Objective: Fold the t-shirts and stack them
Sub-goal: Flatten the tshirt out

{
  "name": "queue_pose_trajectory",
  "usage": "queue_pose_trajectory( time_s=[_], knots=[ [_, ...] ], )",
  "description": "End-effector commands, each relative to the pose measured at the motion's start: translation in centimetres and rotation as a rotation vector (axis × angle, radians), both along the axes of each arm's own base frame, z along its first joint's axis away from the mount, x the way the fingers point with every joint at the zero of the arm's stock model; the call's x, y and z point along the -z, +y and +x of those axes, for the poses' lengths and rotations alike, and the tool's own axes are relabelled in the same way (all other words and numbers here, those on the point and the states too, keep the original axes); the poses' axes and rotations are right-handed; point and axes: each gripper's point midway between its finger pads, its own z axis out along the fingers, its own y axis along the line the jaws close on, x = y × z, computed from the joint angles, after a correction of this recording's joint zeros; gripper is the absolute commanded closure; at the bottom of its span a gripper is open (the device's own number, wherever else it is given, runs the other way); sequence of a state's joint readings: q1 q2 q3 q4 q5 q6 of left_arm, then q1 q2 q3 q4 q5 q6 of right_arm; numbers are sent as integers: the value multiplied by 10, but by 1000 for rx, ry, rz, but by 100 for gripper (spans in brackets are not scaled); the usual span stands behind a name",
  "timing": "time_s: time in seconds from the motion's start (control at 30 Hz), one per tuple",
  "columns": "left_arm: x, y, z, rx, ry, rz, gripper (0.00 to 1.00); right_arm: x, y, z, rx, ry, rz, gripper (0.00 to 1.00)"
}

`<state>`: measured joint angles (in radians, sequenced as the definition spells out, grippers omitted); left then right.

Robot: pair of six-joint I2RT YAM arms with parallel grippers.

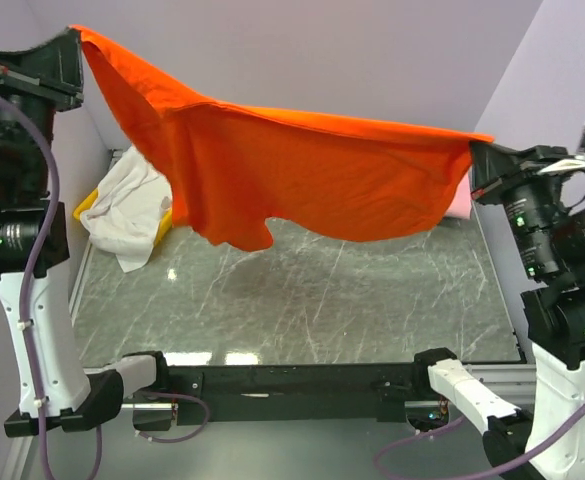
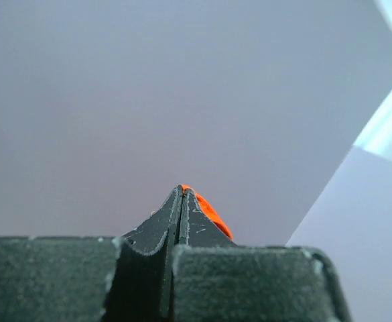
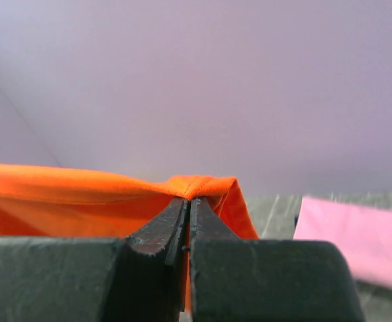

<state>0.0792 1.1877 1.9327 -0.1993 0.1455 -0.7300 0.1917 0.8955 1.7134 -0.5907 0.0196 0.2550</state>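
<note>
The orange-red t-shirt [image 1: 302, 170] hangs spread in the air above the table, held at two corners. My left gripper [image 1: 75, 40] is shut on its upper left corner; a sliver of orange cloth [image 2: 209, 209] shows beside the closed fingers [image 2: 197, 225]. My right gripper [image 1: 475, 150] is shut on the right corner, with the orange hem [image 3: 196, 184] pinched between the fingers [image 3: 162, 231]. A white t-shirt [image 1: 132, 205] lies crumpled at the back left. A pale pink t-shirt [image 3: 356, 238] lies on the table at the right. The dark blue shirt is not in view.
A yellow tray [image 1: 87, 208] sits under the white shirt at the back left. The grey marble tabletop [image 1: 302, 300] lies below the hanging shirt. Lilac walls stand behind and at the right.
</note>
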Motion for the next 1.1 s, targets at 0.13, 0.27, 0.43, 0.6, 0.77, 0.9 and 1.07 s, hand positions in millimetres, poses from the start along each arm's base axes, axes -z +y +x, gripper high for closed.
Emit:
queue_pose_trajectory(
  time_s=[0.13,0.27,0.43,0.6,0.77,0.9,1.07],
  knots=[
    [22,-17,70,153,24,-41,100,45,-6,76,102,123,-80,100],
    [58,-36,138,244,129,-25,99,83,-6,125,126,239,-96,100],
    [73,-49,164,275,179,-17,100,84,-1,141,111,292,-89,100],
    [55,-44,148,244,123,-30,100,63,-1,129,98,216,-79,100],
    [19,-35,104,208,-1,-55,100,41,3,97,56,123,-44,100],
    [0,-28,62,176,-99,-84,100,22,0,68,47,-1,-25,100],
    [-34,-21,-10,123,-251,-60,100,7,-8,31,59,-102,-17,100]
  ],
)
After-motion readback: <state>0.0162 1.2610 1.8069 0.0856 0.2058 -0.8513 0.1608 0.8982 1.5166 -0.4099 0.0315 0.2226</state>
